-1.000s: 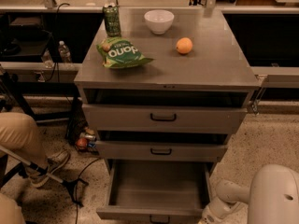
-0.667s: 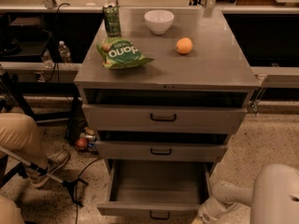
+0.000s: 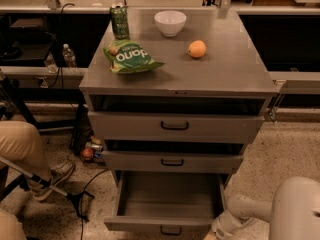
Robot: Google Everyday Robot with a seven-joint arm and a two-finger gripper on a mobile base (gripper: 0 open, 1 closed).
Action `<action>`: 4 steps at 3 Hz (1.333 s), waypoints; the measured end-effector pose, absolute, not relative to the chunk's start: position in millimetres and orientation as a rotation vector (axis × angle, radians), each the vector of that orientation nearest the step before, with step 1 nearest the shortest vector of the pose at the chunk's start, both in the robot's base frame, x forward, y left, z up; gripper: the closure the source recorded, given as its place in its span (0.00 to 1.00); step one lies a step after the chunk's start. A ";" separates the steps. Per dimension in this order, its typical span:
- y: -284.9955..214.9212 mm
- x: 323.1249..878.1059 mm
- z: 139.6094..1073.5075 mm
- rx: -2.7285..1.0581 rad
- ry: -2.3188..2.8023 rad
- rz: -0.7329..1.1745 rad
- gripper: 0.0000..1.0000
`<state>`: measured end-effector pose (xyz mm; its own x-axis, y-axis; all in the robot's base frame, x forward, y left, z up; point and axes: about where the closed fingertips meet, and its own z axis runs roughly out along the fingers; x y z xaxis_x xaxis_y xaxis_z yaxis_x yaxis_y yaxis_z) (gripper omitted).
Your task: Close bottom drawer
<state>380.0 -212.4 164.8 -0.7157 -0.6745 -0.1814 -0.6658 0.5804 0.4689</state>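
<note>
- The bottom drawer (image 3: 170, 196) is found low in the middle, under the other two, and is pulled well out, so that its bare box interior is shown.
- Only a little closing is judged to be done yet: nearly the whole push inward is left.
- The middle drawer (image 3: 172, 161) and the top drawer (image 3: 175, 126) are seen standing slightly proud of the frame; they are not asked for by the task.
- The pincer (image 3: 216, 232) is placed at the right end of the bottom drawer's front, at the lower edge of the view, with the arm (image 3: 295, 209) behind it to the right.
- At the far left a leg (image 3: 20, 144) is cut off by the edge, and its owner is not shown.
- Small things on the floor (image 3: 280, 154) left of the drawers are too dim to be named.
- On the table (image 3: 225, 74) a can (image 3: 120, 21), a bag (image 3: 130, 58), a bowl (image 3: 170, 22) and an orange (image 3: 197, 49) are made out plainly.
- The bottom drawer's handle (image 3: 171, 230) is wholly in view below.
- Most of the pincer is cut off: it is closed, but whether the drawer front is touched cannot be told.
</note>
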 end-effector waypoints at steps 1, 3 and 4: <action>-205.5 398.3 163.7 1.258 -2.825 -0.803 1.00; -194.7 415.3 156.2 1.341 -2.840 -0.781 1.00; -194.7 415.2 156.2 1.341 -2.839 -0.781 1.00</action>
<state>415.2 -194.7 156.2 -0.6528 -0.7030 -0.2823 -0.7485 0.5409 0.3837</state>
